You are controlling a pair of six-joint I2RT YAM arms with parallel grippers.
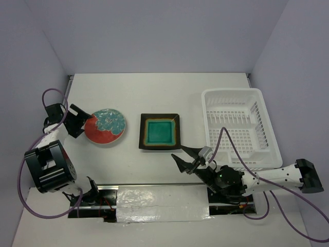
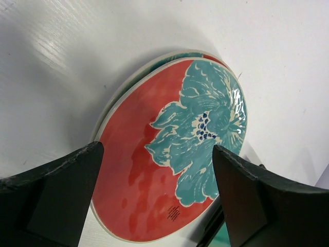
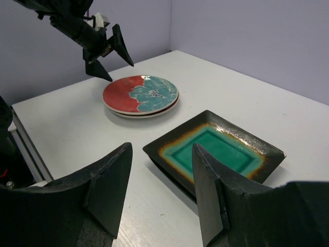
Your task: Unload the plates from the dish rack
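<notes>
Two round red-rimmed floral plates (image 1: 105,126) lie stacked on the table at the left; they also show in the left wrist view (image 2: 169,154) and the right wrist view (image 3: 140,95). The teal square plate (image 1: 160,131) lies at the centre, seemingly on top of another dark square plate (image 3: 216,149) whose centre is hidden. The white dish rack (image 1: 240,126) at the right holds no plates. My left gripper (image 1: 84,123) is open and empty, just left of the round plates (image 2: 158,149). My right gripper (image 1: 177,152) is open and empty, just off the square plate's near right corner (image 3: 162,148).
Purple walls enclose the table on three sides. A metal rail with foil tape (image 1: 159,203) runs along the near edge between the arm bases. The left arm's purple cable (image 1: 49,95) loops near the left wall.
</notes>
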